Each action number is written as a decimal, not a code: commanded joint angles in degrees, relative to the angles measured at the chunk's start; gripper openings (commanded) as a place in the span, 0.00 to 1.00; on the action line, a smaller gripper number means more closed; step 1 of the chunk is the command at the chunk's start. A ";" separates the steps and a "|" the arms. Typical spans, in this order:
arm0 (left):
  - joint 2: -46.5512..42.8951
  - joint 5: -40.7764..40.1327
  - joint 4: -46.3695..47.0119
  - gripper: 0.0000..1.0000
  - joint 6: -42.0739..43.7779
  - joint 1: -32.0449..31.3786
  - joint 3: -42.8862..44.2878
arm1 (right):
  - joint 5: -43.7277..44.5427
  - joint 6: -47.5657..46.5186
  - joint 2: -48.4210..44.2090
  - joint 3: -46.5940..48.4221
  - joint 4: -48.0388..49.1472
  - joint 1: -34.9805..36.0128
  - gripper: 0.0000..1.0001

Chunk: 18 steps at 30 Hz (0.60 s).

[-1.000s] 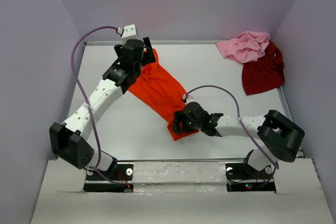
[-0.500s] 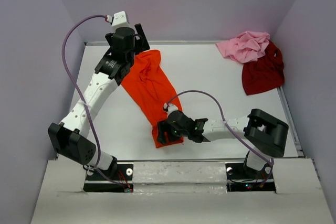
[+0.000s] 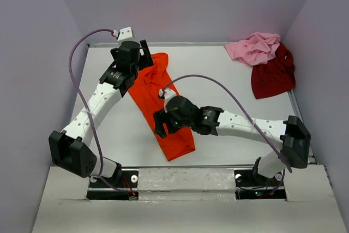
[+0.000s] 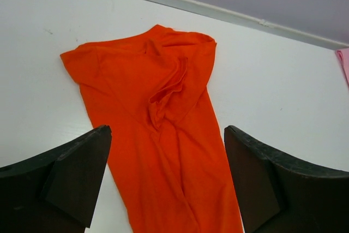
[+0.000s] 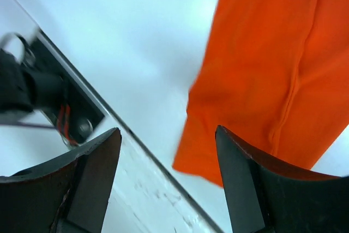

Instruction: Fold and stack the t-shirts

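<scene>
The bright orange t-shirt (image 3: pixel 163 110) lies flat as a long narrow strip, running from the far left of the table towards the front edge. My left gripper (image 3: pixel 145 54) is open and empty, just left of the shirt's far end. In the left wrist view the orange t-shirt (image 4: pixel 158 107) lies below and between the fingers (image 4: pixel 71 178). My right gripper (image 3: pixel 160 126) is open and empty above the shirt's lower left edge. The right wrist view shows the orange t-shirt's near end (image 5: pixel 272 69). The light pink t-shirt (image 3: pixel 253 47) and the dark red t-shirt (image 3: pixel 272 76) lie crumpled at the far right.
The table's raised front edge (image 5: pixel 136 140) and the left arm's base mount (image 5: pixel 49 102) lie just beyond the orange shirt's near end. The back rail (image 4: pixel 218 12) runs behind the shirt's far end. Purple walls enclose the table.
The orange shirt's near end swung left and now lies flat. My right gripper has risen off it and moved back and left. My left gripper stays at the far end.
</scene>
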 commanded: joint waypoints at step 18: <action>-26.73 -17.01 2.60 0.95 2.17 0.63 -21.13 | -8.56 -13.94 58.55 75.97 -11.25 -26.15 0.75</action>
